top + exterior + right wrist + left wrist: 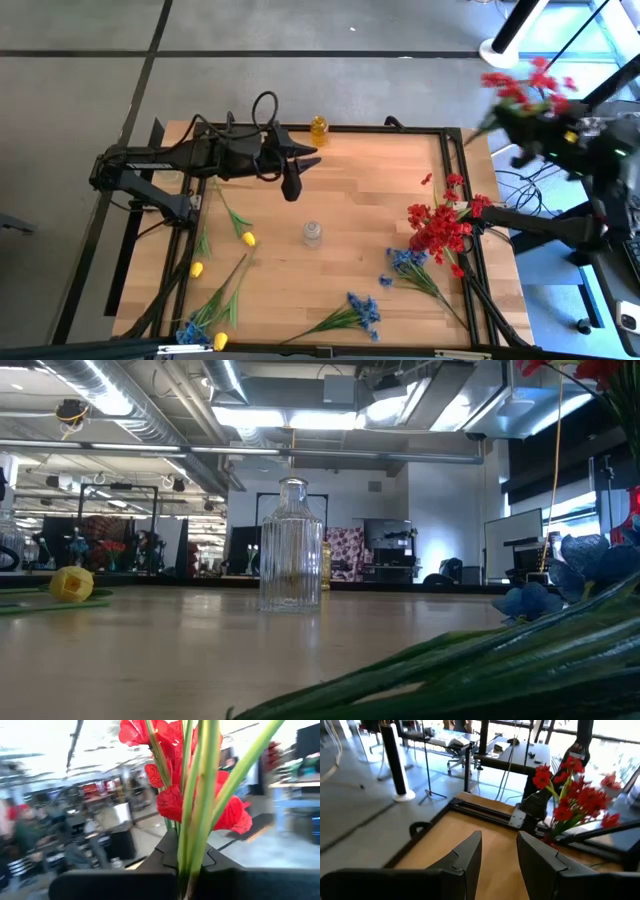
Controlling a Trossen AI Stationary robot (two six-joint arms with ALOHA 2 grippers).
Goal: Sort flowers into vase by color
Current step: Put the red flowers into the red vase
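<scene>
Past table's right edge: right hand (522, 132) grips red sprig (525, 85) | left hand (292, 180) open, probably mid-table.

Grey floor (300, 25) crossed by dark lines surrounds the table (350, 200); ceiling lights (280, 415) and ducts (130, 400) hang overhead.

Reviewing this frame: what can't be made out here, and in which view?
- Right gripper: the right wrist view shows it clamped on red flower stems; in the high view it is blurred, off the table's right edge.
- Clear vase: its far side is unseen in the low view, and it is tiny in the high view.
- Amber vase: contents too small to tell.
- Blue flowers: cut off by the low view's right edge.
- Left gripper, open: target not shown.
</scene>
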